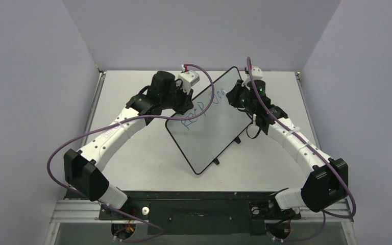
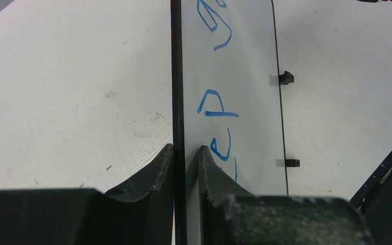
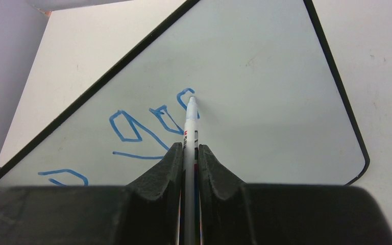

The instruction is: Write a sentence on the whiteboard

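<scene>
Firmly, both my jaws held something.
My left gripper [image 2: 185, 151] was clamped on the whiteboard [image 1: 212, 133] rim. My right gripper [image 3: 190, 149] was closed around a marker [image 3: 190, 120], its tip touching the blue sentence [image 3: 132, 130]. The whiteboard lay diagonally mid-table [image 1: 132, 161].

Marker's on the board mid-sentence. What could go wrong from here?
1. The left pincer grips only the board's thin edge; marker pressure could make it slip or pivot, skewing the lettering.
2. The right pincer holds the marker between narrow fingers, so it might tilt or slide back.
3. The line runs toward the far corner; space may run out.
</scene>
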